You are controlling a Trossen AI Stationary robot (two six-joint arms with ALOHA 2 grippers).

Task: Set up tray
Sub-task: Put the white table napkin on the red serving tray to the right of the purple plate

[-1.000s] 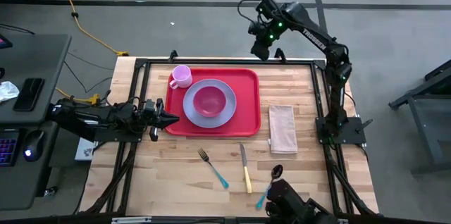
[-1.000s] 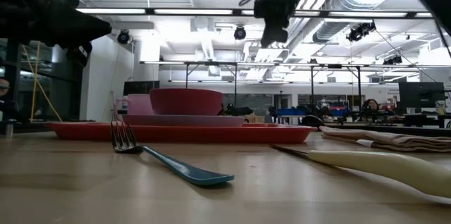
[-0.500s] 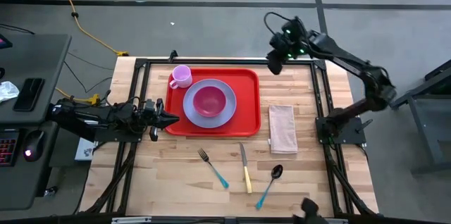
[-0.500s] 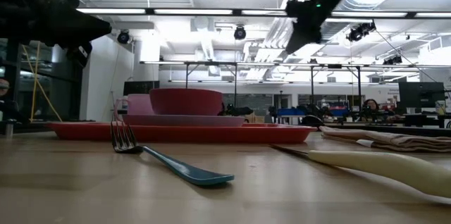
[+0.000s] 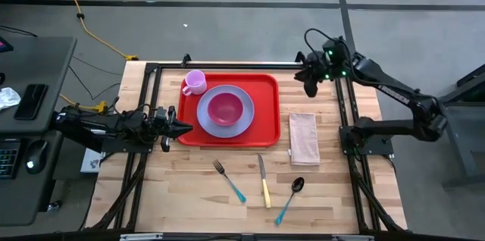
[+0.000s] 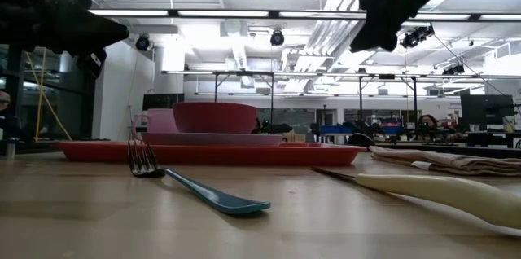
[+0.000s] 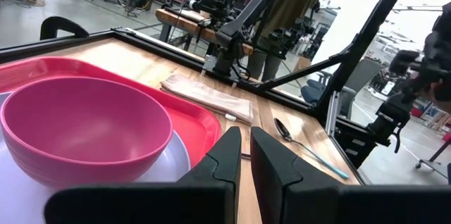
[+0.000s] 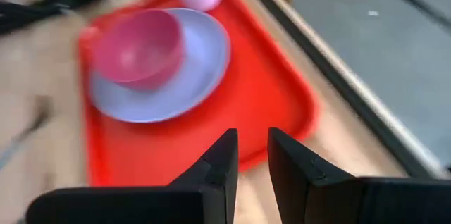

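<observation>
held still at the table's left edge, the left gripper [image 5: 182,128] hangs level well above the table with its tip just beside the left rim of the tray [image 5: 267,127], where it was a second ago; its wrist view shows the two fingers [image 7: 227,155] nearly together with only a thin gap and nothing between them.

the tray sits in the far middle of the table. on it are a pink cup [image 5: 195,82] in the far left corner and a lavender plate [image 5: 242,121] carrying a pink bowl [image 5: 225,108]. the tray's right part is bare.

nearer the front edge, off the tray, a fork [image 5: 228,179], a knife [image 5: 264,181] and a spoon [image 5: 290,198] lie side by side on the wood. a folded napkin [image 5: 304,138] lies just beside the tray's right rim.

the change is on the right. the right gripper [image 5: 309,79], which a second ago was high over the table's far edge, has swung outward and down, and now hangs above the far right corner of the table, past the tray's right end. its fingers [image 8: 218,164] are slightly parted and hold nothing.

judging from this, the dishes are placed and the napkin and cutlery are still to be loaded; the right arm looks to be heading for the napkin.
</observation>
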